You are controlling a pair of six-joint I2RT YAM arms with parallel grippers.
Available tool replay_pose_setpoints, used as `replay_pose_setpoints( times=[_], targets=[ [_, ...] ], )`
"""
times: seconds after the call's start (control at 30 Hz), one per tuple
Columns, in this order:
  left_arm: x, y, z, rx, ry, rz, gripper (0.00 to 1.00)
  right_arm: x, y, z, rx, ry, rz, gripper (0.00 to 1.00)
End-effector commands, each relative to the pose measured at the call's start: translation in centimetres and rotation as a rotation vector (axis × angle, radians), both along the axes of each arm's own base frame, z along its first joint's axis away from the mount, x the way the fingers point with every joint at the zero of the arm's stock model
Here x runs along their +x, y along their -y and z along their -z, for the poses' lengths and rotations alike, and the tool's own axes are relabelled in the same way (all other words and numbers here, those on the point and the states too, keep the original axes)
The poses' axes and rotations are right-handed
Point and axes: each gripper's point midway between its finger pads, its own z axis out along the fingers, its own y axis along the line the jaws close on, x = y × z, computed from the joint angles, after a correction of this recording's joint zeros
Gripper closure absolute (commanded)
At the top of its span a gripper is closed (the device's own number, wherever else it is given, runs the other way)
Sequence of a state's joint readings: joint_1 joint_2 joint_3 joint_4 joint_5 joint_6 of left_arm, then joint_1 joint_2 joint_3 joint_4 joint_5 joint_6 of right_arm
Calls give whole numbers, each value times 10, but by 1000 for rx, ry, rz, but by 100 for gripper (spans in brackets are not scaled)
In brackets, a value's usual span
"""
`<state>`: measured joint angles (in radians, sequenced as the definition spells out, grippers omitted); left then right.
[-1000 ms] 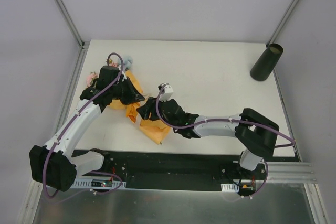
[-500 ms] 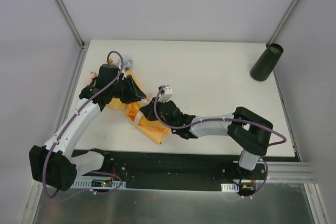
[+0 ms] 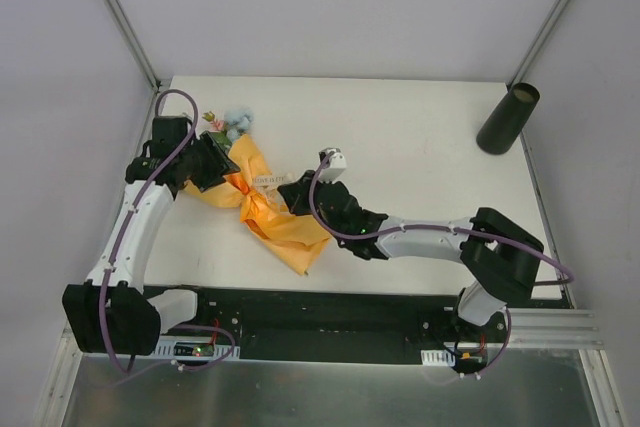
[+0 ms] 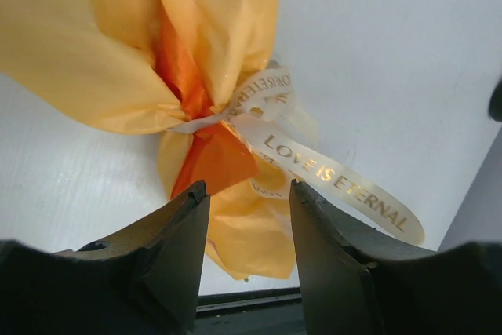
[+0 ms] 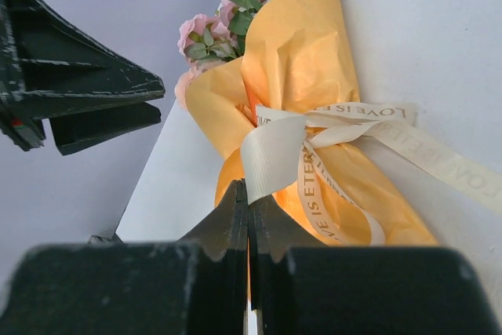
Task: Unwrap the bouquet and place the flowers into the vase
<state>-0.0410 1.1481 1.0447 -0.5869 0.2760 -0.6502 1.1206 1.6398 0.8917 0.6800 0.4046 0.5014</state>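
Top external view: crinkly orange bouquet (image 3: 270,225) tied with cream ribbon (image 4: 337,182); left gripper (image 4: 247,190) parted, right gripper (image 5: 249,194) closed.

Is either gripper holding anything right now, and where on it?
Left gripper is open, holding nothing. Right gripper is shut at the tied waist of the bouquet, tips against the cream ribbon; an actual pinch cannot be told.

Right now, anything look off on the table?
Nothing spilled or damaged. The bouquet lies on its side, left of centre, ribbon tied, one tail trailing loose across the table. The vase stands in the far right corner, well away from it.
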Motion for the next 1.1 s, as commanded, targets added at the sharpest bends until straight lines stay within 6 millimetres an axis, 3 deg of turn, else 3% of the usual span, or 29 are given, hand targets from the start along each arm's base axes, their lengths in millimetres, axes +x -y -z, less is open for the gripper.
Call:
replay_pose_setpoints(
  times=[0.0,0.2,0.33,0.5,0.67,0.83,1.07],
  targets=[
    [7,-17,18,55,-66,-58,55,7,10,-35,36,55,27,100],
    [17,-25,53,58,-185,-130,66,8,8,-40,37,50,-8,100],
    [20,-35,77,105,-237,-174,67,6,11,-50,32,66,-15,100],
    [17,-44,109,159,-325,-195,73,17,31,-58,33,64,45,100],
    [19,-48,127,182,-376,-207,72,22,50,-62,41,62,85,100],
    [18,-59,140,161,-428,-244,71,27,78,-65,25,69,169,100],
    [14,-64,145,177,-446,-254,71,37,143,-64,15,57,350,100]
  ],
)
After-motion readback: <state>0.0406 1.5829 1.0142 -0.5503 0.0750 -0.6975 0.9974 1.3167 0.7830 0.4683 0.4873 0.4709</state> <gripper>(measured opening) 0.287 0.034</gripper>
